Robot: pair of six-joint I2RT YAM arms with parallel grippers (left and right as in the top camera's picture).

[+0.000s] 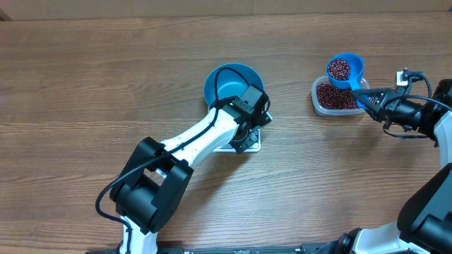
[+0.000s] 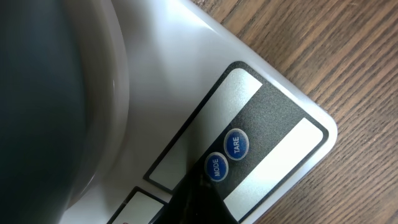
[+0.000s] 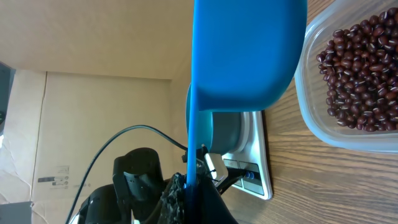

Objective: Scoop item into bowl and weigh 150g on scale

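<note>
The blue bowl [image 1: 229, 83] stands on the white scale [image 1: 254, 143]. My left gripper [image 1: 245, 138] is shut and empty, pointing down at the scale's front panel. In the left wrist view its dark tip [image 2: 198, 198] rests right beside the MODE button [image 2: 216, 167], with the TARE button [image 2: 236, 144] just beyond. My right gripper [image 1: 368, 99] is shut on the handle of a small blue scoop [image 1: 345, 70]. The scoop is partly filled with red-brown beans and hangs over the clear tub [image 1: 319, 101], which holds more beans [image 3: 364, 68]. The bowl's inside looks empty.
The left arm [image 1: 191, 141] stretches from the near table edge to the scale. In the right wrist view the scoop [image 3: 249, 50] hides most of the bowl [image 3: 221, 127]. Bare wood surrounds the scale and the tub.
</note>
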